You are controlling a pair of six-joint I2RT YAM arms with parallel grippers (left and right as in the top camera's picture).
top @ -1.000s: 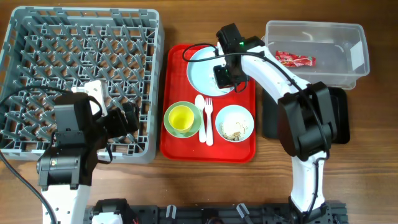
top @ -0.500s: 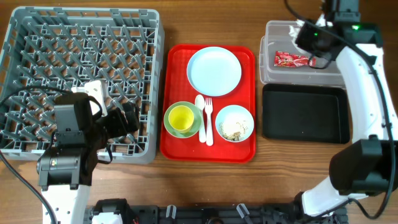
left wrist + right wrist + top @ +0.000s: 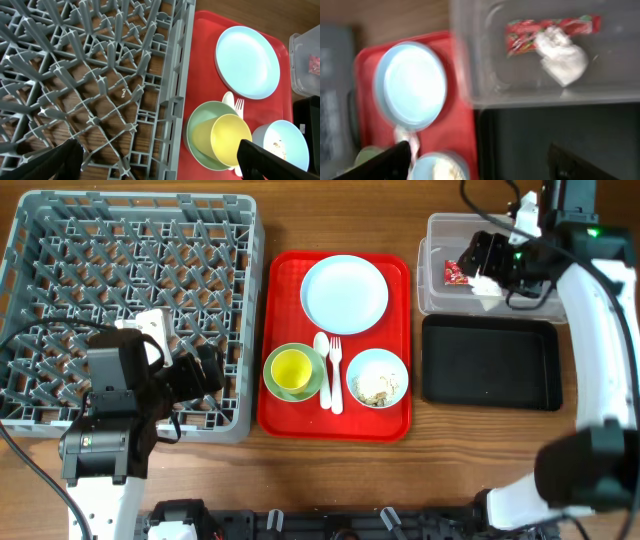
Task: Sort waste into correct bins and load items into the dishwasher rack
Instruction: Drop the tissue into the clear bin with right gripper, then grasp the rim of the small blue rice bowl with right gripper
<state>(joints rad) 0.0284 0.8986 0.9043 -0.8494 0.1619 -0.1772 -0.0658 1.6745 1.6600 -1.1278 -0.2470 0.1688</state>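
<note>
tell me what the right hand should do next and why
Probably raise the right hand away from the clear tub, toward the red tray. Its jaws stand open and empty over the tub, the red wrapper and a white crumpled wad lie inside it, and the pale blue bowl holds food scraps.

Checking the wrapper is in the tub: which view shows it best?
Right wrist view: nearly the whole wrapper shows in the clear tub, though blurred. Overhead, the right arm covers most; left wrist catches only a sliver.
</note>
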